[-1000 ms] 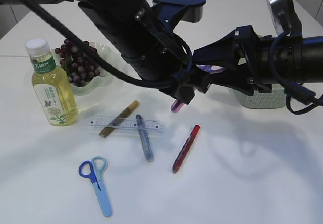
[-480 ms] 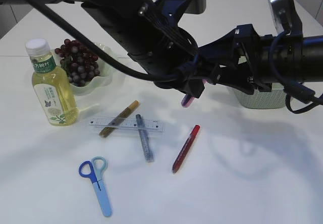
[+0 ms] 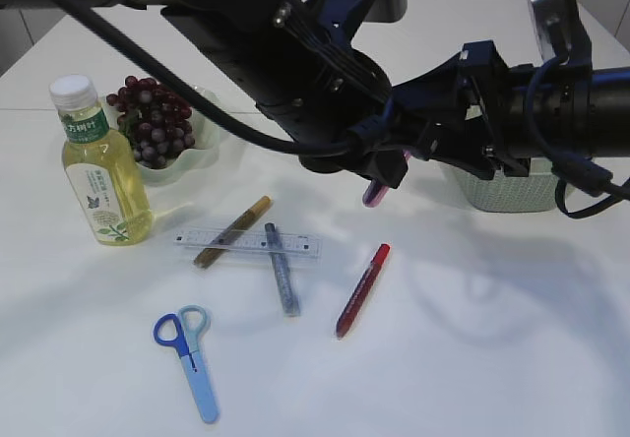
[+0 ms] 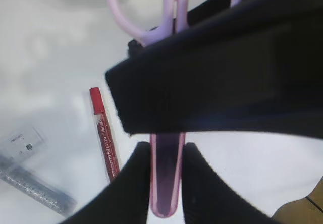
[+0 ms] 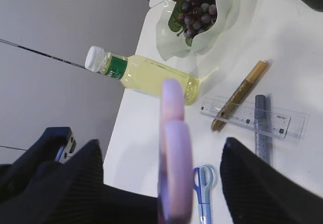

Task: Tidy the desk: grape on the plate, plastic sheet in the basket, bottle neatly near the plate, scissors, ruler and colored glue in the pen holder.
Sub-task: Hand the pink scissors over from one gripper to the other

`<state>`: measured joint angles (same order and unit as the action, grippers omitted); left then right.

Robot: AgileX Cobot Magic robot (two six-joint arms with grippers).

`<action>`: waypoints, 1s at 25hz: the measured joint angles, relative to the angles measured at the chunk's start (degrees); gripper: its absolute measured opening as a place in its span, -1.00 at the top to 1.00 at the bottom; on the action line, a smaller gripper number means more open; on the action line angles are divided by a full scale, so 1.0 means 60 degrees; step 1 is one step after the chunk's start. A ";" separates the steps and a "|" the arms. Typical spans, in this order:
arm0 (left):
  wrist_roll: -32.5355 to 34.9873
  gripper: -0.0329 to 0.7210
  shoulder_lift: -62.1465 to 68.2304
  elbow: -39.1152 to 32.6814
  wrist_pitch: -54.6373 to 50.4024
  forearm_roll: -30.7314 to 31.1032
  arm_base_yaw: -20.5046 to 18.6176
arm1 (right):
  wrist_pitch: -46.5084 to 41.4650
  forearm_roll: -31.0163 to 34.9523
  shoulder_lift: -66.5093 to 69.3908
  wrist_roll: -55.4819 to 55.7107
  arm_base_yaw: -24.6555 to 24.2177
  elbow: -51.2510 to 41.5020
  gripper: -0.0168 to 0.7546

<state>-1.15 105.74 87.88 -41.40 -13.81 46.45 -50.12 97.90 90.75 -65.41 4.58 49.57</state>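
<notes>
My left gripper (image 3: 382, 169) (image 4: 165, 156) is shut on the blade end of pink scissors (image 3: 373, 195) (image 4: 165, 183) and holds them in the air above the table's middle. My right gripper (image 3: 430, 130) (image 5: 162, 144) is open, its fingers on either side of the scissors' pink handle (image 5: 174, 148) without touching. Blue scissors (image 3: 187, 356), a clear ruler (image 3: 246, 242), a gold glue pen (image 3: 233, 230), a grey-blue glue pen (image 3: 282, 270) and a red glue pen (image 3: 362, 289) lie on the table. Grapes (image 3: 153, 122) sit on the pale plate (image 3: 204, 154). The yellow bottle (image 3: 98, 176) stands beside it. No plastic sheet shows.
A pale green woven container (image 3: 502, 191) stands at the right, half hidden behind my right arm. Both arms cross above the table's middle. The glue pens and ruler lie close together, the gold and grey-blue pens across the ruler.
My left gripper has carried the pink scissors to the right and a little up, toward my right gripper. The things on the table have not moved.
</notes>
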 joint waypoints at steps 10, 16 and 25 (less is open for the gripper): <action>0.0006 0.62 0.0000 0.0000 0.0098 -0.0016 0.0000 | 0.0000 0.0021 0.0000 0.0000 0.0000 0.0000 0.00; 0.0006 0.62 0.0000 0.0000 0.0313 -0.0036 0.0000 | -0.0019 0.0036 0.0000 0.0000 0.0000 0.0000 0.31; 0.0006 0.62 0.0000 0.0000 0.0322 -0.0085 0.0000 | -0.0033 0.0131 0.0000 0.0000 0.0000 0.0000 0.50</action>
<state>-1.12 105.74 87.88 -39.47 -14.32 46.45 -50.32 98.68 90.75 -65.41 4.58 49.57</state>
